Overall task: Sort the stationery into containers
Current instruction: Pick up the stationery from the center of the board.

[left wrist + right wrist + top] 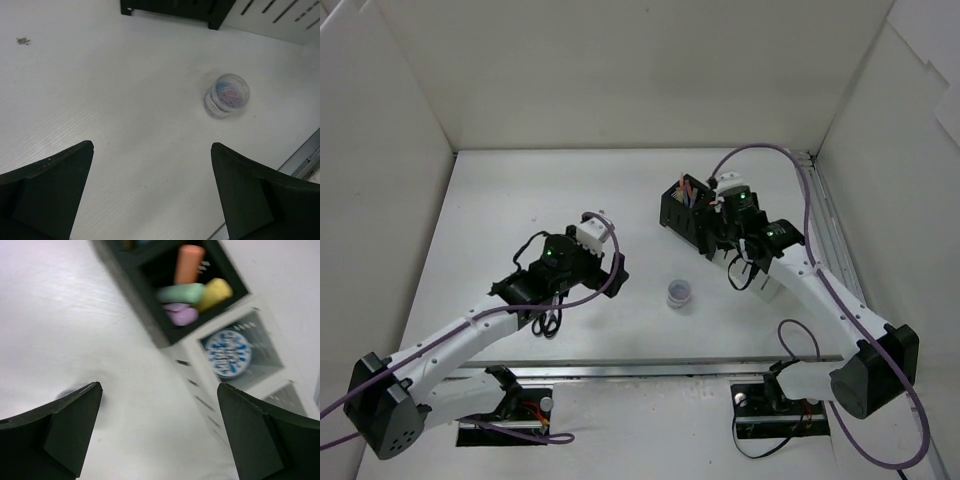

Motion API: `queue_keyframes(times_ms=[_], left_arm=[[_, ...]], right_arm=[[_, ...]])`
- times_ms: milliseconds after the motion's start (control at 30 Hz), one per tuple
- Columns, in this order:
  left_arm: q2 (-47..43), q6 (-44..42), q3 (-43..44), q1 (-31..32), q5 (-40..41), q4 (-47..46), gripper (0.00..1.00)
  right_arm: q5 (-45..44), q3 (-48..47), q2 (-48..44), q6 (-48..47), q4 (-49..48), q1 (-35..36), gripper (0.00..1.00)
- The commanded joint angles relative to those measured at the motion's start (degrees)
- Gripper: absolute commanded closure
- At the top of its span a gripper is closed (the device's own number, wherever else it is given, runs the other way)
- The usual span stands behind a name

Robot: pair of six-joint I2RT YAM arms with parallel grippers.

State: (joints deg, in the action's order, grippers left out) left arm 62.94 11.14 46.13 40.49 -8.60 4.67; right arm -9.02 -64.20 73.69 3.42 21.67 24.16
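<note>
"Tub of paper clips on the table [520,200]: where do we log it?"

"On the arms' side of the black organizer [685,215], apart from it. A second tub [227,354] sits in the white organizer [200,385] abutting the black one."

"The claws?"

"Both wide, empty. From the left gripper [151,146] the loose tub lies ahead, off-centre toward its right-hand finger. The right gripper [159,386] hovers beside the black organizer."

"Our recommendation?"

"We judge the left should centre over the tub, descend straight and close gently across its round wall; it may skid."
</note>
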Motion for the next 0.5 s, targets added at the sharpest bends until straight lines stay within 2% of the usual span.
queue_keyframes(times_ms=[0,167,233,367,467], left_arm=[[-5.6,5.4,-1.2,-3.5,6.6,2.5,0.0],[-9.8,16.4,-3.5,-8.5,13.1,9.9,0.01],[-10.1,17.9,-4.2,-11.0,12.5,13.3,0.0],[-11.6,19.7,-6.8,-12.8,10.8,14.1,0.01],[-13.0,20.6,-8.3,-13.9,11.2,14.2,0.01]], right_arm=[[1.2,1.0,-0.8,-2.9,-0.8,6.7,0.02],[3.5,3.4,6.8,0.1,-1.7,15.4,0.02],[2.9,3.7,9.8,1.4,-2.7,17.7,0.02],[-0.6,3.2,17.0,3.7,-4.6,19.3,0.02],[-0.2,3.7,18.9,5.2,-6.0,19.4,0.02]])
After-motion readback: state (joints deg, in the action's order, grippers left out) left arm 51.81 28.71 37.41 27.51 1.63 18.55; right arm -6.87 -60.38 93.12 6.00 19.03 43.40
